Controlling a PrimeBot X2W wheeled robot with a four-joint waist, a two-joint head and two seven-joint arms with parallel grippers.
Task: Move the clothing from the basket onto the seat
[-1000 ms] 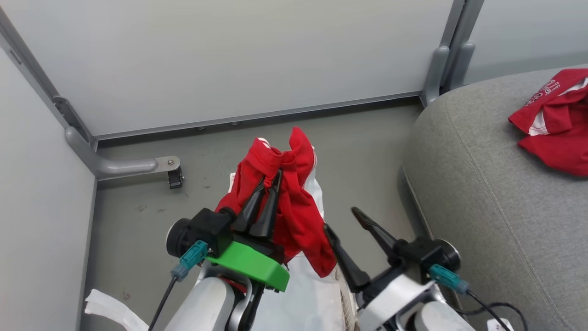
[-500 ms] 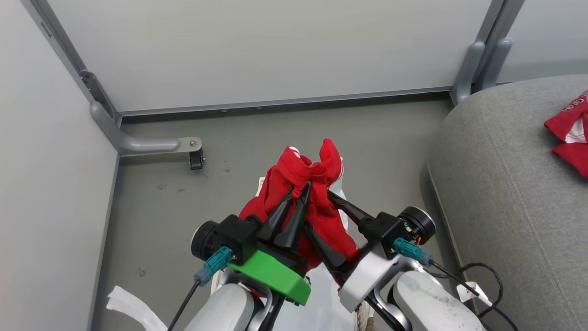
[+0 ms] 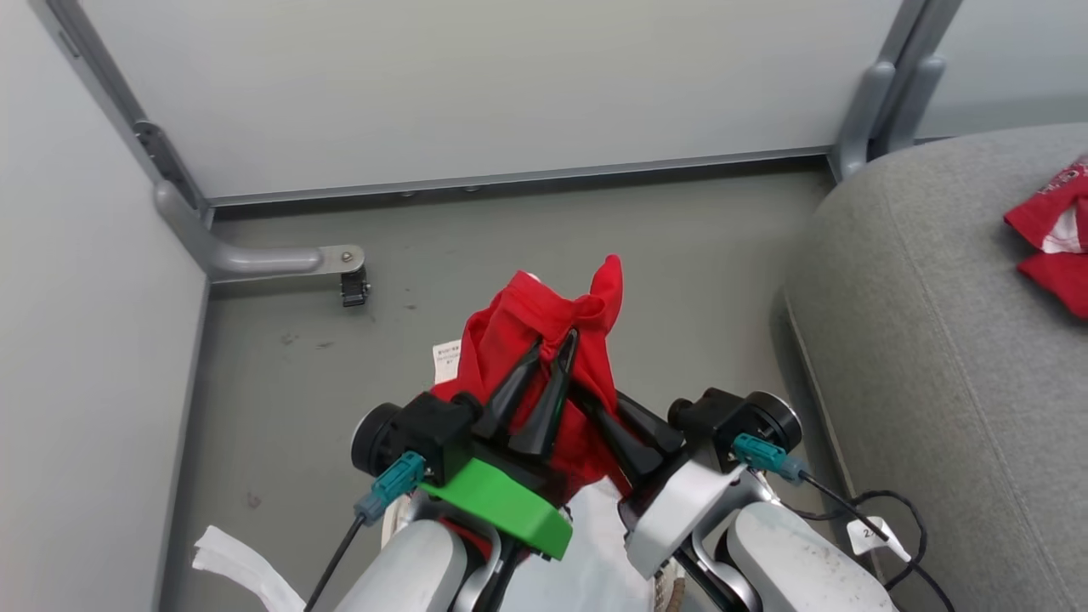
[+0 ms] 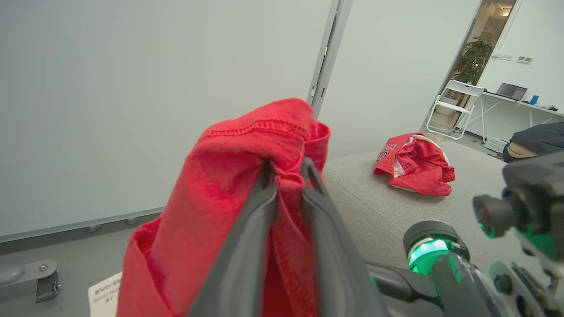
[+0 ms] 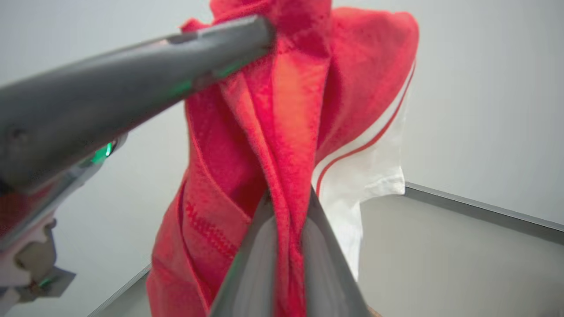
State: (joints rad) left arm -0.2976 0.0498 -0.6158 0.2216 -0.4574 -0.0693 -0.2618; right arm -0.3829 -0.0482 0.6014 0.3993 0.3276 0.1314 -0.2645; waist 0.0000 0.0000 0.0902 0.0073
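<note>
- The soft bright red knit garment with white striped trim (image 3: 510, 327) hangs bunched in the air above the grey floor (image 3: 680, 255), near the seat but not touching it; it is held high, I judge, so that its loose tail clears everything on the way across
- The left hand (image 4: 287, 164) is starting to open on a hemmed fold at the garment's top, and the cloth puckers between its long dark tapered fingers
- The right hand (image 5: 288, 193) is clamped on a lower fold of the same garment, probably to share the load and stop the limp fabric trailing
- The cloth looks thin and floppy and should slump wherever it is released
- A second crumpled red garment with white lettering (image 3: 1050, 246) lies on the large grey fabric-upholstered seat (image 3: 918, 340), a rounded, coarse-woven cushion with stitched seams
- Pale smooth wall panels (image 3: 476, 85) in grey metal frames close off the corner
</note>
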